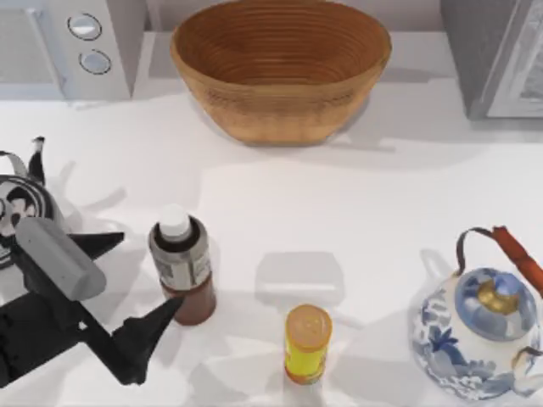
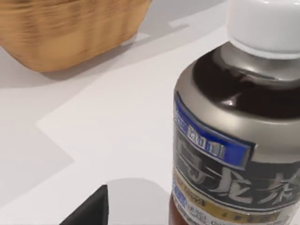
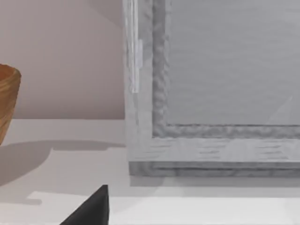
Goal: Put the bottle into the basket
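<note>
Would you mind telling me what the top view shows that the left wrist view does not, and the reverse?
Top view alone: the left gripper open beside the bottle, the yellow container, the teapot and the basket's ribbed inside. Left wrist view alone: the blue band and print on the bottle's label. Both share the bottle, its white cap, the basket and the table.

White tabletop [image 1: 356, 212], smooth. Resting on it: wicker basket [image 1: 280, 68] at far middle; bottle [image 1: 182, 271] upright, near left; yellow container [image 1: 307, 343] with orange lid upright near the front edge, just right of the bottle, apart from it; blue-and-white teapot [image 1: 475, 331] at front right. Microwave [image 1: 68, 42] at far left corner, grey appliance [image 1: 496, 55] at far right corner. A black-and-white patterned kettle sits at the left edge.
</note>
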`<act>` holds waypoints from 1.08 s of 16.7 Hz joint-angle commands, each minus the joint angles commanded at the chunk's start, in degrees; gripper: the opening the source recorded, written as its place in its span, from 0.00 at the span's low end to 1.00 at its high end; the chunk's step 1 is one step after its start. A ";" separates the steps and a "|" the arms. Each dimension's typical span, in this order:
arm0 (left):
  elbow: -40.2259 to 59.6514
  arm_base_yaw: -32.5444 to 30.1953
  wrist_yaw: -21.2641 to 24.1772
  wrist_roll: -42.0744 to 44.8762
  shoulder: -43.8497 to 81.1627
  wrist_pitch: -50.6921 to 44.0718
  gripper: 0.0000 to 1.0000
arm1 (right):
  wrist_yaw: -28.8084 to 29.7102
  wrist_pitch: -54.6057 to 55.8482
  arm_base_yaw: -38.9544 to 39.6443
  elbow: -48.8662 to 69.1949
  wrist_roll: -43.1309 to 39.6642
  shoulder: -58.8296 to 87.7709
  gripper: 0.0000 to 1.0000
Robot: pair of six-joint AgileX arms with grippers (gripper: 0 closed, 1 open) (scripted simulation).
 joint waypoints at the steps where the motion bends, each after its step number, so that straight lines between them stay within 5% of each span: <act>1: 1.02 -0.30 -0.18 -0.10 1.27 0.32 1.00 | 0.00 0.00 0.00 0.00 0.00 0.00 1.00; 9: 9.15 -6.62 -5.56 -2.19 20.49 12.48 1.00 | 0.00 0.00 0.00 0.00 0.00 0.00 1.00; 18: 7.53 -10.87 -9.64 -3.64 31.74 25.86 1.00 | 0.00 0.00 0.00 0.00 0.00 0.00 1.00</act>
